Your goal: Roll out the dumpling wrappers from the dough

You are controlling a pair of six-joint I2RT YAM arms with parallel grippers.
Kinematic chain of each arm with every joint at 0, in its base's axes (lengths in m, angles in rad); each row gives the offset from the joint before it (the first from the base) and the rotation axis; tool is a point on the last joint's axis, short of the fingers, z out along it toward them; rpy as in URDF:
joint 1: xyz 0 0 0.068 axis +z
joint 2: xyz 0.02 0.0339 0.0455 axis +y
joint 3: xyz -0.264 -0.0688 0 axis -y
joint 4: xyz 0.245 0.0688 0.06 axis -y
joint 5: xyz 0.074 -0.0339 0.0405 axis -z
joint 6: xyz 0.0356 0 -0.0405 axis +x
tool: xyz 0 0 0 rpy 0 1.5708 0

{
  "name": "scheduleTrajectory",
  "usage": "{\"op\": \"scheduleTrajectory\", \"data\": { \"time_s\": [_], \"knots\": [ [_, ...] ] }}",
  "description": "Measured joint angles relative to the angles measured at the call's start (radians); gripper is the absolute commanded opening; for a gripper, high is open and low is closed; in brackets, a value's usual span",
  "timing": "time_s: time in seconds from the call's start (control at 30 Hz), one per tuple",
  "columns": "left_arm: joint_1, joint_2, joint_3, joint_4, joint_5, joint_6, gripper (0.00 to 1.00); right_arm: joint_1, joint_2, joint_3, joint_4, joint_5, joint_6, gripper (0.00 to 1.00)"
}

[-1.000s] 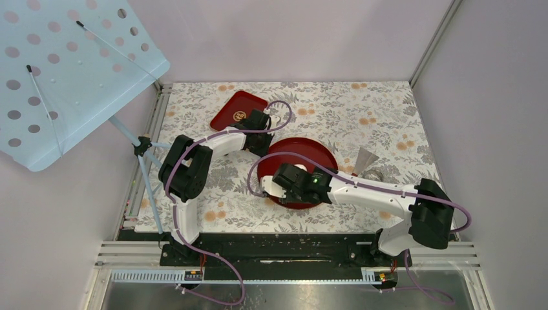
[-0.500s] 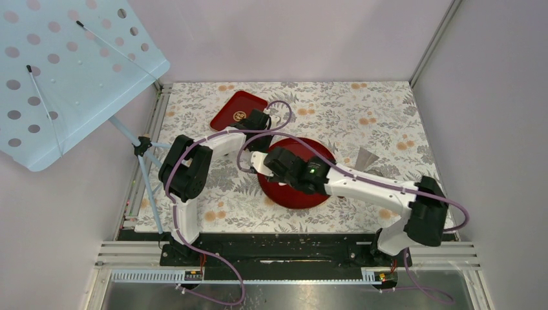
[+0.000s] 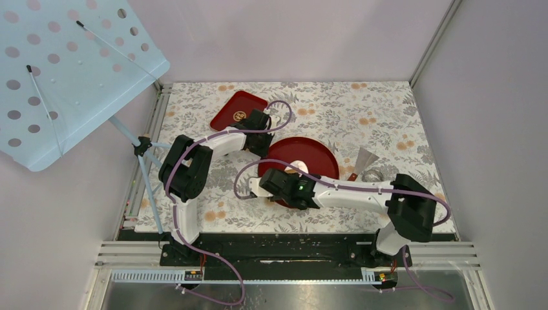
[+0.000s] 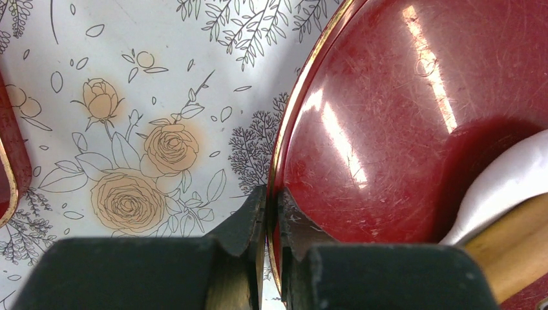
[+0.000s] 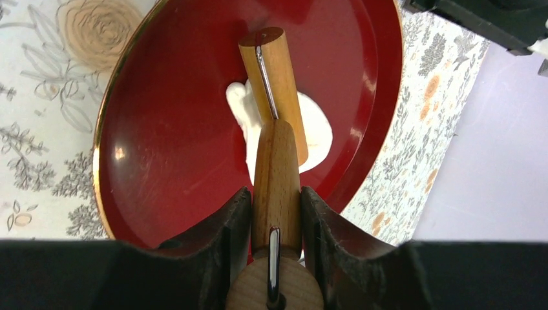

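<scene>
Right claw (image 5: pixel 276 213) clenched on smooth wooden rolling pin (image 5: pixel 274 90) over soft white dough (image 5: pixel 318 129); left claw (image 4: pixel 271 210) pinching gold-edged rim of glossy, scratched round red plate (image 4: pixel 400 129).

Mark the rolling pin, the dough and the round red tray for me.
rolling pin (image 5: pixel 281 110), right wrist view, roller barrel.
dough (image 5: pixel 316 132), right wrist view, its right lobe.
round red tray (image 5: pixel 168 148), right wrist view, bare left floor.
</scene>
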Motion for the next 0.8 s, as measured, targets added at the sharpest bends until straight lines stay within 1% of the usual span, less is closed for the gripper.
{"op": "scheduleTrajectory", "data": {
  "time_s": [0.2,0.53,0.8],
  "knots": [
    [0.0,0.0,0.0,0.0,0.0,0.0,0.0,0.018,-0.082,-0.078,-0.016,-0.031,-0.031,0.0],
    [0.0,0.0,0.0,0.0,0.0,0.0,0.0,0.045,-0.134,-0.127,-0.043,-0.039,-0.052,0.0],
    [0.0,0.0,0.0,0.0,0.0,0.0,0.0,0.06,-0.191,-0.137,-0.163,-0.093,-0.047,0.0]
  ]
}}
